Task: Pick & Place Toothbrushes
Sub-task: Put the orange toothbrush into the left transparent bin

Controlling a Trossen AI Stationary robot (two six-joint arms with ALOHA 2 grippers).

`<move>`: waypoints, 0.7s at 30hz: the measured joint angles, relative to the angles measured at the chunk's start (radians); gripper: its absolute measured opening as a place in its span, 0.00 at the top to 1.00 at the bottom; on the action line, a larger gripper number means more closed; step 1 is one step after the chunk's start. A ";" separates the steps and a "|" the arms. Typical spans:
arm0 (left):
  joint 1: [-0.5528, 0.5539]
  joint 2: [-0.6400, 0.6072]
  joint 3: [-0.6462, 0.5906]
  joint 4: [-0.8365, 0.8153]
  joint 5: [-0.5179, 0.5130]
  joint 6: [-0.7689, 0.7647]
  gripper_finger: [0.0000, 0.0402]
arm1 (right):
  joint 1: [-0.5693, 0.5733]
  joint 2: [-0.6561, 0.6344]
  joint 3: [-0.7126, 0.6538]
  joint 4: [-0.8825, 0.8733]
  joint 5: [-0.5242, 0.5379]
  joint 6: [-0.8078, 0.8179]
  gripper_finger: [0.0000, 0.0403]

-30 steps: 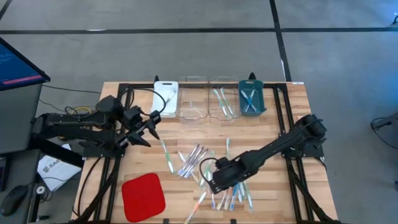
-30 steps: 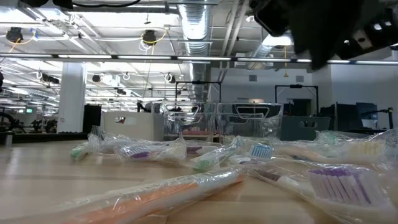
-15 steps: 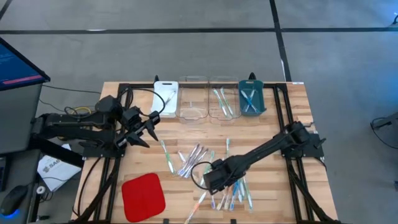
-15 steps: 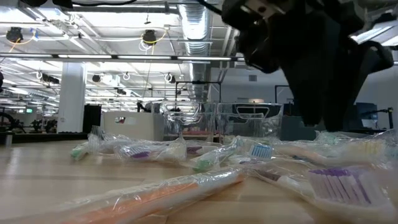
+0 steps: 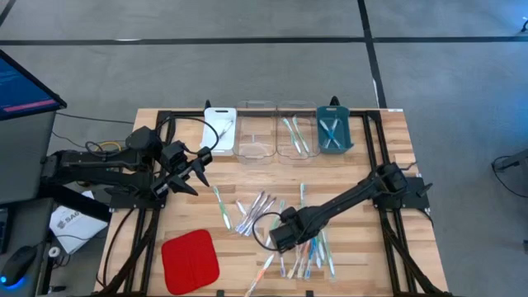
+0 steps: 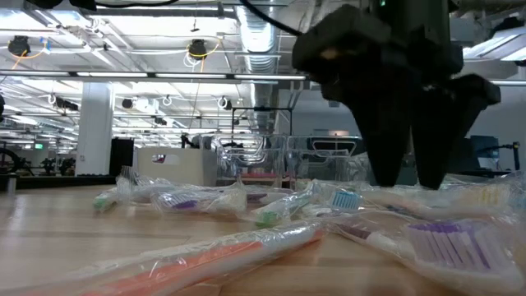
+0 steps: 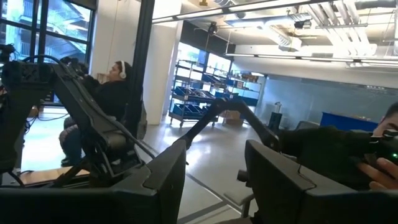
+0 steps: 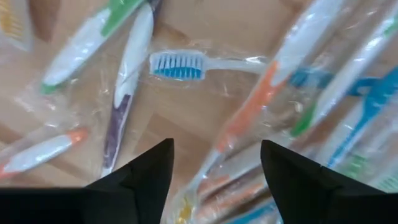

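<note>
The right gripper [image 5: 279,238] has spread its two dark fingers [image 8: 138,177] wide over the last second and holds nothing; between them, in the right wrist view, lies an orange-accented brush [image 8: 254,111] in its clear wrapper, not yet touched. In that same second the arm has dropped lower and drawn in over the loose heap of toothbrushes [image 5: 272,219] at the table's middle (in the low view its fingers now hang just above the wrapped brushes), which reads as the approach to a fresh pick, with the closing still to come. Around the gap lie a blue-bristled brush [image 8: 180,64] and a purple-handled one [image 8: 124,93], close enough to be caught by mistake. A few brushes already sit in the clear tray [image 5: 294,148] and the teal tray [image 5: 346,140] at the far edge. The left gripper [image 5: 200,167] waits partly open and empty above the table's left side, unmoved, well apart from the red pad [image 5: 190,260].
</note>
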 joint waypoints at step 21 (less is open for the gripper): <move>0.000 0.000 0.000 0.002 0.001 0.000 0.60 | -0.013 0.029 0.000 -0.001 0.061 -0.018 0.68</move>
